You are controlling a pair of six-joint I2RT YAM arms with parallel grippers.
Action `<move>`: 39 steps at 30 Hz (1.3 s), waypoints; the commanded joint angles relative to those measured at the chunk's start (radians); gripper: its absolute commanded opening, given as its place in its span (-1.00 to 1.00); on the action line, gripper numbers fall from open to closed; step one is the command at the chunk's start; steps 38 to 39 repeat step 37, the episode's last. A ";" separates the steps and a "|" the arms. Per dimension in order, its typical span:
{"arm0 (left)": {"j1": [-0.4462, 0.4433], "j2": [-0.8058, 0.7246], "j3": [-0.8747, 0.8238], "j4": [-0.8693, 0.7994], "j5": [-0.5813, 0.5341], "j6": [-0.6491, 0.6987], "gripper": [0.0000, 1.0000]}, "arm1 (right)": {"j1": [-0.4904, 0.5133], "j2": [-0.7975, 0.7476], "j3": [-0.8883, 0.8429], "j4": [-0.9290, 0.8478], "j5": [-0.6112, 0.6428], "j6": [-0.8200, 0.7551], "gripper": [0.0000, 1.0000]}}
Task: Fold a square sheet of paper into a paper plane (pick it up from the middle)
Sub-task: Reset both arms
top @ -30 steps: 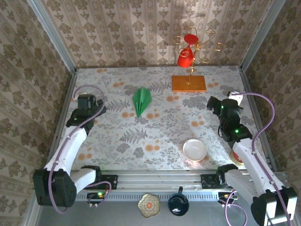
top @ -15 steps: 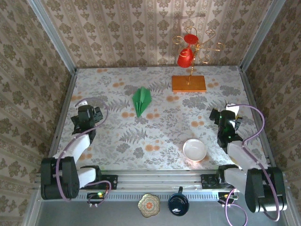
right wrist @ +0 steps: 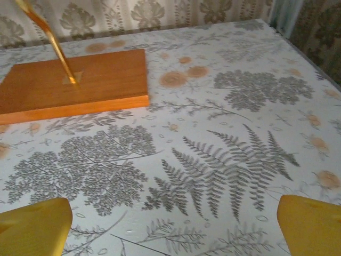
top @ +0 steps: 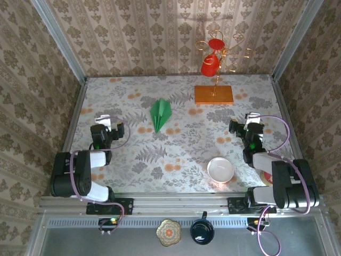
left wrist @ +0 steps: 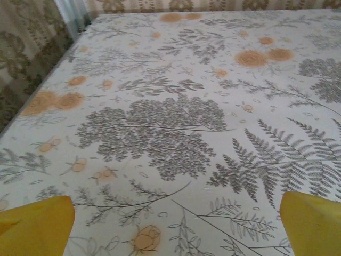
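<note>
Nearest, below the mounting rail, a small patterned dish (top: pixel 168 232) and a dark blue mug (top: pixel 202 231) are seen side by side. On the floral tabletop (top: pixel 176 154), a white bowl (top: pixel 220 170) is set near the front edge, right of centre, with nothing in it.

Beyond it, the left hand (top: pixel 105 127) is held low over the left side of the tabletop and the right hand (top: pixel 240 127) low over the right side, well apart from each other. In the left wrist view, the yellow fingertips (left wrist: pixel 37 226) are spread to the picture's bottom corners, and nothing but printed cloth is seen between them. The right hand's fingertips (right wrist: pixel 34 226) are likewise spread wide, and nothing is gripped.

The paper plane (top: pixel 160 113), a bright green dart, lies flat between the two hands and farther back. It is touched by neither, and its point is turned toward the near edge.

Farther still, on the right, an orange wooden slab (top: pixel 213 94) is seen, from which a gold wire stand (top: pixel 218 74) rises. Red cups (top: pixel 210 65) are hung on it.
</note>
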 commanded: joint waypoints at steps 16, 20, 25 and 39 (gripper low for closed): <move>-0.032 0.079 0.058 0.066 -0.024 0.061 1.00 | 0.025 0.183 0.076 0.127 -0.030 -0.045 1.00; -0.036 0.080 0.056 0.069 -0.023 0.067 1.00 | 0.028 0.181 0.078 0.121 -0.025 -0.048 1.00; -0.030 0.081 0.060 0.061 -0.005 0.065 1.00 | 0.033 0.181 0.079 0.119 -0.018 -0.049 1.00; -0.020 0.082 0.066 0.050 0.013 0.061 1.00 | 0.034 0.181 0.079 0.118 -0.016 -0.051 1.00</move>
